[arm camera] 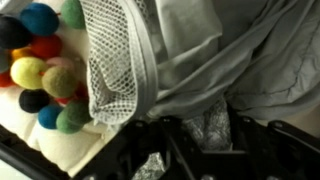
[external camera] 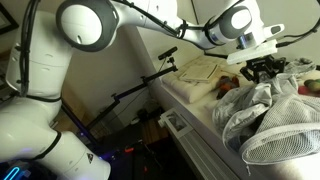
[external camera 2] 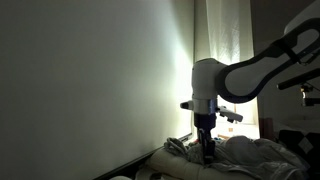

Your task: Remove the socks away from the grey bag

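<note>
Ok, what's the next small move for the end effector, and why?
Probably close the end effector on the grey fabric: it is already down in the folds beside the bag's mesh rim. No sock is clearly exposed yet; a pom-pom fabric lies beside the mesh.

Above the grey bag: open air, with only the tool reaching down into the fabric.
At the bag's mesh rim: coloured balls lie beside it, with cream cushion showing between.
Over the bag, beside the rim: crumpled grey folds lie heaped close around the tool.
Away from the bag, off the table: a black stand rises alongside.
</note>
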Controlling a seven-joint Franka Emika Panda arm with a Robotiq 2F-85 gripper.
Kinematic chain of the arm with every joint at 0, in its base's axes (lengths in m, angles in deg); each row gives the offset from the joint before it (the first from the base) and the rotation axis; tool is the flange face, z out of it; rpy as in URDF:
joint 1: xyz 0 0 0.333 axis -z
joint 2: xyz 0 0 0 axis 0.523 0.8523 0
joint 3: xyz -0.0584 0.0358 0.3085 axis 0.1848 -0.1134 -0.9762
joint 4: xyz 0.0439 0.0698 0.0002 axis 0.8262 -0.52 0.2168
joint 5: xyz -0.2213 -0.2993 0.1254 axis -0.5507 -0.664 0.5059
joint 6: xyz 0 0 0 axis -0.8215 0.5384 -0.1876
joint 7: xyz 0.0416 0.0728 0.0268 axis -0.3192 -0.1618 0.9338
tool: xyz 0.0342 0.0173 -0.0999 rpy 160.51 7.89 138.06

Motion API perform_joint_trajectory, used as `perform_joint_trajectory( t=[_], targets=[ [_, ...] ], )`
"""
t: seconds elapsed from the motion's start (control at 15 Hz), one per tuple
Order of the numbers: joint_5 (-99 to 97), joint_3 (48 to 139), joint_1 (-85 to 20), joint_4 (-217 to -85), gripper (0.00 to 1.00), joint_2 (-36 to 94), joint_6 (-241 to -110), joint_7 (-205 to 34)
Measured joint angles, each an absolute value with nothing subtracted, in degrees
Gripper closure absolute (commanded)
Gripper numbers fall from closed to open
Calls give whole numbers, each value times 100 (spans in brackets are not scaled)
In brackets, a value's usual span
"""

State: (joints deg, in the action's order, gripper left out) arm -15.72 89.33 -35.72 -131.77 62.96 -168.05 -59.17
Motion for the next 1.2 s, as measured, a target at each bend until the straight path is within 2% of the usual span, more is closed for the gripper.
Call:
perform_joint_trajectory(
  t=[0.07, 0.27, 1.07, 1.13, 1.2],
  targets=[
    [-1577, 8935, -3580, -13144, 91, 6296, -16768, -5917],
    [-1650, 8943, -3610, -13057, 95, 6296, -16672, -5917],
    [-2304, 9279, -3930, -12704, 93, 6259, -16046, -6017],
    [-2323, 9292, -3935, -12692, 76, 6259, -16009, -6017],
    [-2328, 9295, -3934, -12684, 48, 6259, -16001, -6017]
  ],
)
